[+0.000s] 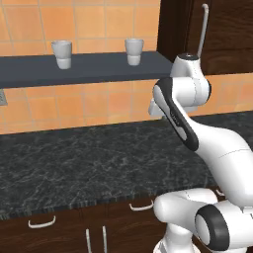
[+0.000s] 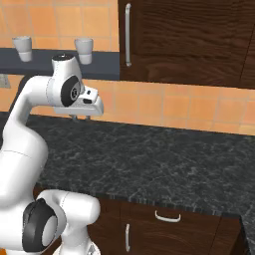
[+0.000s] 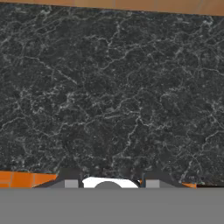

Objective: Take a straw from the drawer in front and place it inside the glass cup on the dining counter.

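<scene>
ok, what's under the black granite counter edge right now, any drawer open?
Under the black granite counter are dark brown drawer fronts with silver bar handles, all closed. Their contents are hidden, so no straw can be seen. The arm's base covers part of the cabinets.

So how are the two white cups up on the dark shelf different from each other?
The left white cup sits further out along the dark shelf, away from the dark wooden cabinet; the right white cup sits closer to that cabinet. The left cup stands a little lower in the left base view than the right cup. Both look alike: small, pale, upright, tapering downward.
</scene>
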You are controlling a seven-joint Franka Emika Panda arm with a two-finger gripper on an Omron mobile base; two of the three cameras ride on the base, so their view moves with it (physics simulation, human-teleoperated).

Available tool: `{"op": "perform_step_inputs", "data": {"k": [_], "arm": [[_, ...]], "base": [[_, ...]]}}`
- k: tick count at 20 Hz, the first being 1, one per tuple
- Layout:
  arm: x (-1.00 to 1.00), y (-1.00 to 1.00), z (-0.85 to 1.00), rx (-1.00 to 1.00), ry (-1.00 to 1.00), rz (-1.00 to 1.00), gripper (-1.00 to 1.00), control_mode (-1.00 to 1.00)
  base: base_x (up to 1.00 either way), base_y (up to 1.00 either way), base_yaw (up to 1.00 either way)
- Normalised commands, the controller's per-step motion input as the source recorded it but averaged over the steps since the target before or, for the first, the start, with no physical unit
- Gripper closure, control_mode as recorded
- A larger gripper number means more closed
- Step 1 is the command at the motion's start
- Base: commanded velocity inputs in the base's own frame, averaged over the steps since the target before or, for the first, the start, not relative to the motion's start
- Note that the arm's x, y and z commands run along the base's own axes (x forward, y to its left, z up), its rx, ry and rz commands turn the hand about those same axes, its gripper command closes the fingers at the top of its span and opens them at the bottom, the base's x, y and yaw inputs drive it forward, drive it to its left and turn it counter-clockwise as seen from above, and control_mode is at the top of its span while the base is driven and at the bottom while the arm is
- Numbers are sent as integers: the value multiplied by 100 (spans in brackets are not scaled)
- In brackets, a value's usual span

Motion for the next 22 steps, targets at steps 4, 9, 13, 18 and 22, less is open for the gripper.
{"op": "perform_step_inputs", "data": {"k": [4,9,13,18,22], "arm": [[0,0,0,0,0,0,-100,100],[0,0,0,0,0,0,-100,100],[0,0,0,0,0,0,-100,100],[0,0,0,0,0,0,-100,100],[0,0,0,0,0,0,-100,100]], "base": [[-18,2,0],[-78,43,1],[-23,87,-21],[0,92,-58],[0,76,-64]]}}
